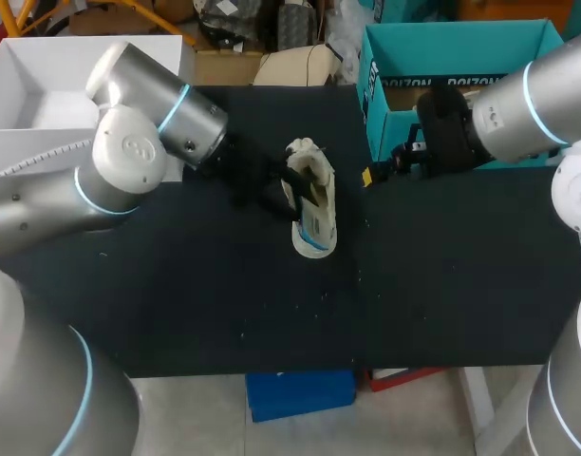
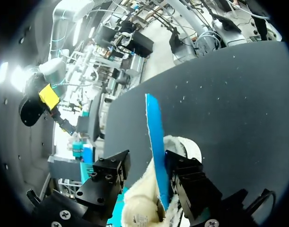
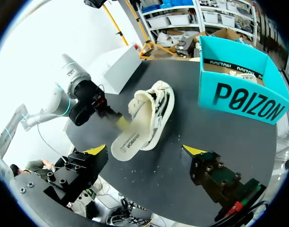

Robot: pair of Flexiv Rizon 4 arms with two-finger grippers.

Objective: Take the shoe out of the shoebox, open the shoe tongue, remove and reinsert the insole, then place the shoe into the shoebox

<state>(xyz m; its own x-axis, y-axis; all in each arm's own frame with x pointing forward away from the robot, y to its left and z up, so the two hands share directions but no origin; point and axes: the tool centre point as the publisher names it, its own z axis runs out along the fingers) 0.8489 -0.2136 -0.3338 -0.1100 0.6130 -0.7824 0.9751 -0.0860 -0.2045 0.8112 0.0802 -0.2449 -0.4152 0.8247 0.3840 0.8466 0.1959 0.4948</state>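
A cream shoe (image 1: 311, 201) with dark stripes stands on its sole in the middle of the black table (image 1: 196, 304). Its insole (image 2: 156, 137), blue on one face and cream on the other, sticks partly out of the shoe (image 3: 156, 106). My left gripper (image 2: 147, 163) is at the shoe's opening, fingers apart. The thin insole stands edge-on between them, against one finger (image 2: 184, 172) only. In the head view my left gripper (image 1: 271, 188) is at the shoe's left side. My right gripper (image 3: 144, 151) hangs wide open and empty over the table, short of the shoe. The teal shoebox (image 1: 452, 85) stands behind it.
A white open box (image 1: 44, 90) stands at the table's back left, behind my left arm. The teal shoebox (image 3: 239, 97) holds some pale paper. Bare black table (image 3: 182, 189) stretches from the shoe to the front edge.
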